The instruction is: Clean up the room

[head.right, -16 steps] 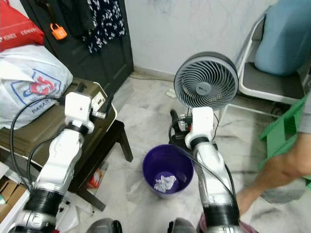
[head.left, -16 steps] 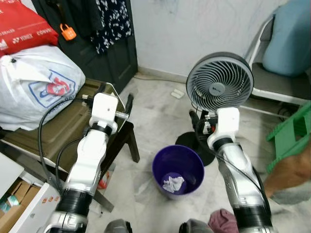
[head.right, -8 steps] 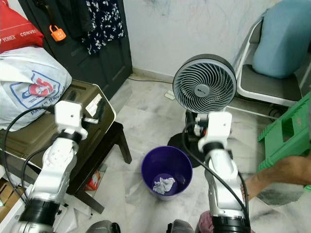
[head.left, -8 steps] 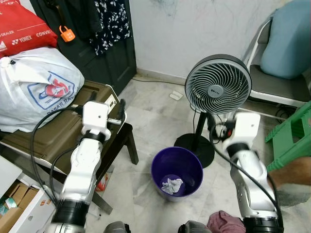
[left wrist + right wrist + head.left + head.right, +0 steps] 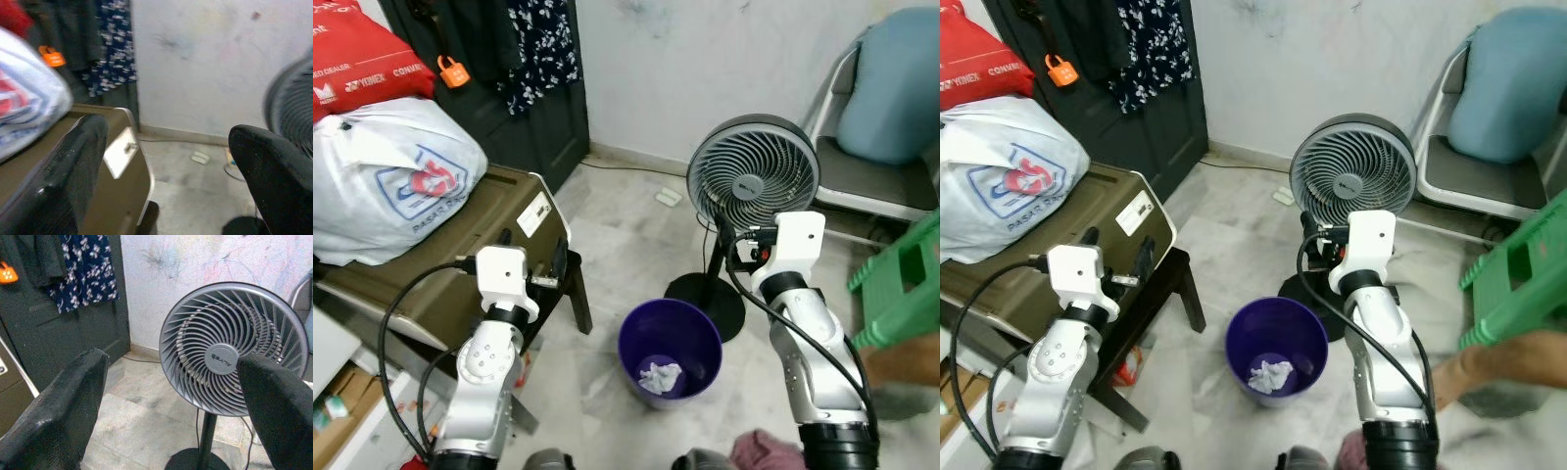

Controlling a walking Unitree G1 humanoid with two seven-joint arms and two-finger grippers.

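A purple bin [image 5: 671, 345] stands on the marble floor between my arms, with a crumpled white paper [image 5: 656, 376] lying in its bottom. My left gripper [image 5: 530, 253] is raised to the left of the bin, beside the brown case [image 5: 421, 274]. In the left wrist view it [image 5: 168, 131] is open with nothing between the fingers. My right gripper [image 5: 1317, 243] is held up to the right of the bin, in front of the grey fan [image 5: 754, 176]. The right wrist view shows it [image 5: 171, 361] open and empty, pointing at the fan [image 5: 230, 352].
The brown case rests on a dark stool and carries a white plastic bag [image 5: 391, 181] and a red bag [image 5: 362, 59]. A green stool [image 5: 901, 279], a person's arm [image 5: 1508, 357] and a chair with a blue cushion [image 5: 891, 88] are at the right. Dark door [image 5: 538, 88] behind.
The view has shifted a little. My left gripper has dropped lower and drawn back from the case. My right wrist has risen in front of the fan. The person's arm has moved.
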